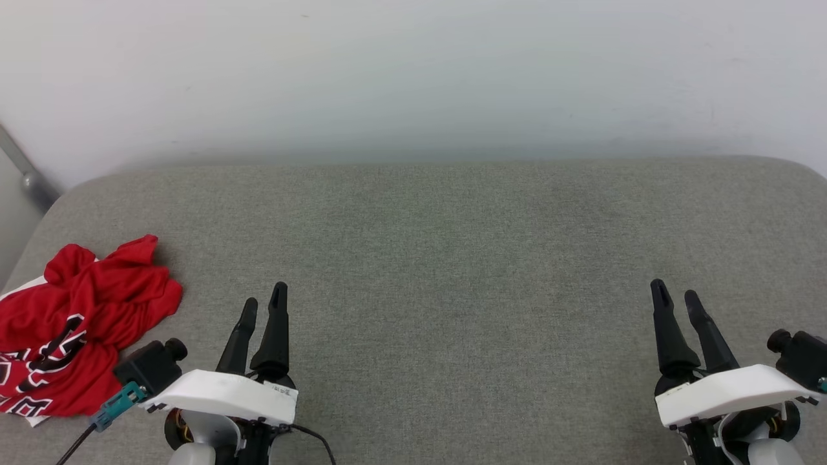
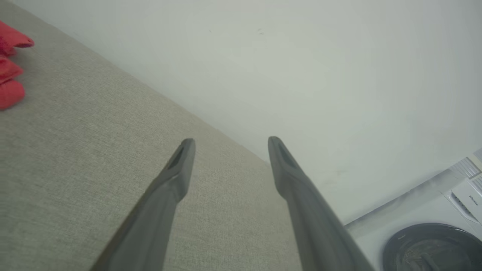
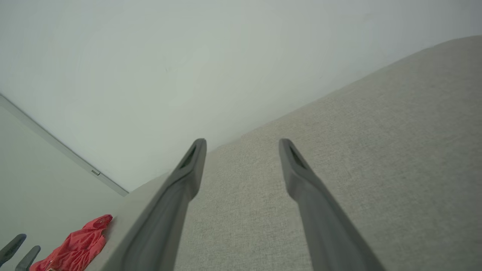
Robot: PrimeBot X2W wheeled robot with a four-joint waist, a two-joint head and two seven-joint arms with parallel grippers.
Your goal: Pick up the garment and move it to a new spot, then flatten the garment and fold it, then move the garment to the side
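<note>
The garment (image 1: pixel 71 323) is seen crumpled at 8 o'clock in the head view, at the left edge of the pad (image 1: pixel 452 258) and partly cut off by the frame. A slide over that edge is judged likely if it is dragged rather than lifted, and if only one loose fold is pinched, the rest may be trailed and twisted. The left gripper (image 1: pixel 265 294), at 7 o'clock, is held spread wide and empty just beside the cloth. The right gripper (image 1: pixel 674 290), at 4 o'clock, is likewise spread and empty, well apart from it. The garment is thin, limp red knit, bunched in soft ridges and marked with black, white-edged lettering. The pad is covered in matte grey weave with rounded corners, and the fingers (image 1: pixel 274 329) are long, dark, smooth and tapered.
</note>
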